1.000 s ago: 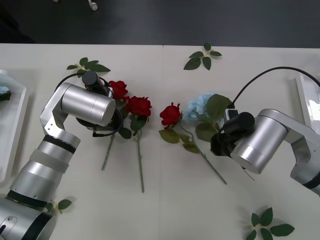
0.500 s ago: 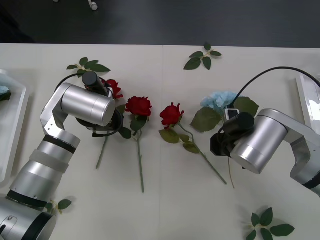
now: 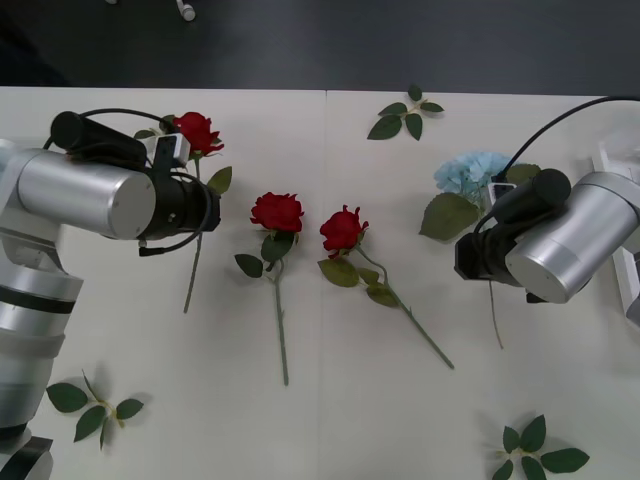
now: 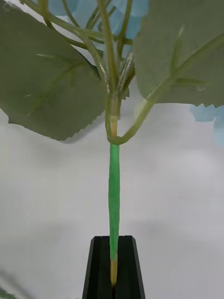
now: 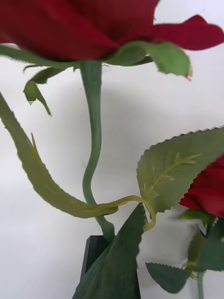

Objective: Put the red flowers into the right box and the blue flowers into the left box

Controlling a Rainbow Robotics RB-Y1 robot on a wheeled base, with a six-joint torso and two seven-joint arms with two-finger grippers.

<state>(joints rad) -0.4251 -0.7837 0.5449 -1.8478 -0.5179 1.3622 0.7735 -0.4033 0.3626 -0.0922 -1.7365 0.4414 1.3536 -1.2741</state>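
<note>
1. Spanning the whole scene, the white table (image 3: 330, 420) serves as the landmark; each arm holds one flower above it, which I judge is for carrying to a box. The two flowers sit on the wrong sides, so they may need crossing over.
2. Left gripper (image 3: 196, 205), over the table's left part, has its black fingers clamped on the stem of a red rose (image 3: 197, 131), its bloom toward the far edge.
3. Right gripper (image 3: 478, 258), over the table's right part, is closed on the stem of a blue hydrangea cluster (image 3: 472, 172); the stem (image 4: 113, 187) runs straight out from between its fingers.
4. Two more red roses (image 3: 277, 212) and (image 3: 342, 229) lie flat at the table's middle, apart.
5. Bloomless leaf sprigs (image 3: 405, 115) lie scattered on the table.
6. No brand, label or writing is legible.
</note>
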